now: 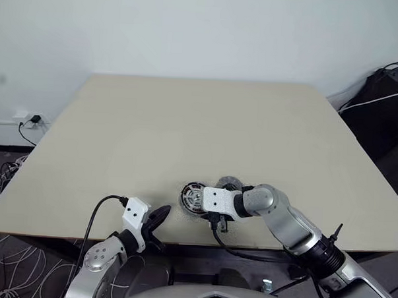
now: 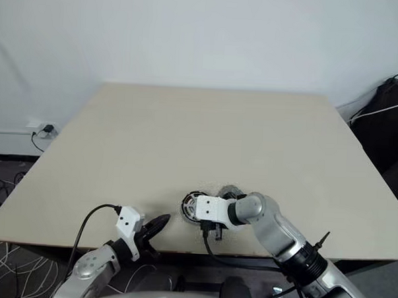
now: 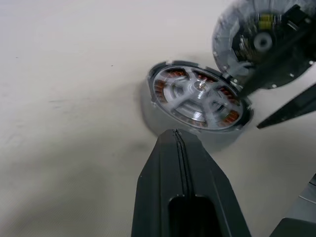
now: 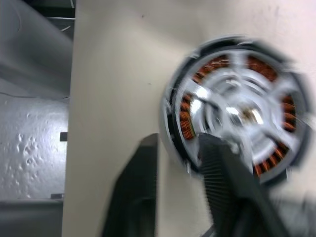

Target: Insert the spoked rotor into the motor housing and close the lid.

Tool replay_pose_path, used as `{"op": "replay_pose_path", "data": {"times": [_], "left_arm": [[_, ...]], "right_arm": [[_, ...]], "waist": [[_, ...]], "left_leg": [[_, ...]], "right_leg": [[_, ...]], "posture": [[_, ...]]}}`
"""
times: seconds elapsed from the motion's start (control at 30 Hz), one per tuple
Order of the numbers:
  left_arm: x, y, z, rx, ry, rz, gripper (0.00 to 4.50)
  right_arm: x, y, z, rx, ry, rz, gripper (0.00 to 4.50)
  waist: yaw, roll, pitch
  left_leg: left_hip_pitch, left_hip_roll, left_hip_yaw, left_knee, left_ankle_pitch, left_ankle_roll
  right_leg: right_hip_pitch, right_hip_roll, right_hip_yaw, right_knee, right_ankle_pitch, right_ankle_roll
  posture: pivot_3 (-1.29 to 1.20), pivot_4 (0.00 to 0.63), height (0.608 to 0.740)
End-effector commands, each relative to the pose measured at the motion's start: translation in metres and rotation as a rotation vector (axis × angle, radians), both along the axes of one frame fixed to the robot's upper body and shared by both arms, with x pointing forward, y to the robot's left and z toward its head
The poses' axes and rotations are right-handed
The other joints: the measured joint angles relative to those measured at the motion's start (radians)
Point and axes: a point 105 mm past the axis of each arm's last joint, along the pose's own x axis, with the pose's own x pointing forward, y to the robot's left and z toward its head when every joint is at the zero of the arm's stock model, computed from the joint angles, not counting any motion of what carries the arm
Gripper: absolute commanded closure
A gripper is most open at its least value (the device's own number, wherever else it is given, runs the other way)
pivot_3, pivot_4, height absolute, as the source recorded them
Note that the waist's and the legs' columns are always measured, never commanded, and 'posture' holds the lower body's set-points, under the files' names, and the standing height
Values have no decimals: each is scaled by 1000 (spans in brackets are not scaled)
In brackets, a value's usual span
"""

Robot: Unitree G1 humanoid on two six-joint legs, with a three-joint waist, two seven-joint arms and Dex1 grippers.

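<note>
Wide beige bench (image 1: 207, 123), and nearly all of it lies bare toward the far edge and both side edges, so there's plenty of room out there. The action crowds the near edge instead.

Motor housing (image 1: 193, 199) sits flat on the bench close to that near edge, face up, copper-brown windings ringing a silver middle. The spoked rotor (image 3: 197, 95) lies in it, silver spokes up, axis pointing straight up off the bench. In the right wrist view one side of the housing comes near the bench's edge.

The lid (image 3: 249, 42) stands tilted just beside the housing on the right-arm side, its lower rim down at the housing's rim, green board and black centre facing toward the housing. No writing readable on any of it.

Right pincer (image 4: 182, 163) is spread, one finger (image 4: 227, 173) over the housing's rim, the other outside it above bare bench. Left pincer (image 3: 177, 148) is pressed together, hovering near the housing, apart from it, pointing at it.
</note>
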Motion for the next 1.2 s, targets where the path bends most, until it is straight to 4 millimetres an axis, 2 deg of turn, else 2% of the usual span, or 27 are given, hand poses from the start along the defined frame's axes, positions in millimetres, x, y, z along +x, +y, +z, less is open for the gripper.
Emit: {"op": "replay_pose_path", "data": {"times": [0.03, 0.17, 0.27, 0.4, 0.5, 0.53, 0.6, 0.7, 0.77, 0.83, 0.93, 1.07, 1.13, 1.2], "left_arm": [[4, 0, 9, -6, -46, 1, 4500], [4, 0, 7, -7, -43, 0, 4500], [4, 0, 7, -7, -43, -1, 4500], [4, 0, 6, -8, -41, -7, 4500], [4, 1, 6, -8, -41, -11, 4500], [4, 1, 6, -8, -42, -12, 4500], [4, 0, 7, -8, -44, -15, 4500], [4, 0, 8, -6, -46, -18, 4500], [4, 0, 9, -9, -53, -17, 4500], [4, -1, 10, -6, -59, -20, 4500], [4, -2, 13, -9, -75, -23, 4500], [4, -1, 15, 20, -100, -34, 4500], [3, -1, 16, 24, -103, -37, 4500], [3, 0, 16, 29, -105, -42, 4500]], "right_arm": [[4, 12, 19, 89, -40, -6, 1800], [-1, 29, 36, 221, -5, -12, 489], [-2, 36, 47, 290, -1, -25, 489], [11, 49, 75, 481, -37, -134, 489], [24, 52, 99, 630, -47, -252, 1131], [31, 51, 106, 672, -60, -302, 1502], [46, 42, 114, 695, -146, -392, 2090], [67, 21, 116, 657, -287, -527, 3101], [81, -3, 110, 576, -409, -607, 3756], [92, -32, 96, 414, -556, -670, 4399], [96, -69, 76, 282, -611, -766, 4475], [88, -108, 51, 129, -654, -820, 4475], [77, -124, 31, 47, -612, -829, 4475], [62, -131, 13, 7, -537, -822, 4475]], "waist": [[-2, 0, 0], [-3, 0, 0], [-3, 0, 0], [-4, 1, 0], [-7, 1, 0], [-8, 1, 0], [-9, 1, 0], [-9, 2, 0], [-9, 2, 0], [-8, 2, 0], [-7, 2, 0], [-12, 3, 0], [-13, 4, -1], [-13, 3, -1]], "left_leg": [[0, 0, 0, 0, 0, 0], [0, 0, 0, 0, 0, 0], [0, 0, 0, 0, 0, 0], [0, 0, 0, 0, 0, 0], [0, 0, 0, 0, 0, 0], [0, 0, 0, 0, 0, 0], [0, 0, 0, 0, 0, 0], [0, -1, 0, 0, 0, 0], [0, -1, 0, -1, 0, 0], [0, -1, 1, -1, 0, 0], [0, -1, 2, -1, 0, 0], [0, -1, 2, -3, 0, 0], [0, -1, 3, -3, 0, 0], [0, -1, 3, -3, 0, 0]], "right_leg": [[0, 0, 0, 0, 0, 0], [0, 1, 0, 0, 0, 0], [0, 1, 0, 0, 0, 0], [0, 1, 0, 1, 0, 0], [-1, 1, 0, 1, 0, 0], [-1, 1, 0, 1, 0, 0], [-1, 2, 0, 1, 0, 0], [-1, 2, 1, 1, 0, 0], [-1, 2, 1, 1, 0, 0], [-1, 2, 1, 1, 1, -1], [-1, 2, 1, 0, 2, -3], [-2, 2, 2, 0, 1, -4], [-2, 2, 2, 0, 1, -4], [-1, 2, 2, 0, 1, -3]], "posture": [[0, 0, 740], [0, 0, 740], [0, 0, 740], [0, 0, 740], [0, 0, 740], [0, 0, 740], [0, 0, 740], [0, 0, 740], [0, 0, 740], [0, 0, 740], [0, 0, 740], [0, 0, 740], [0, 0, 740], [0, 0, 740]]}}
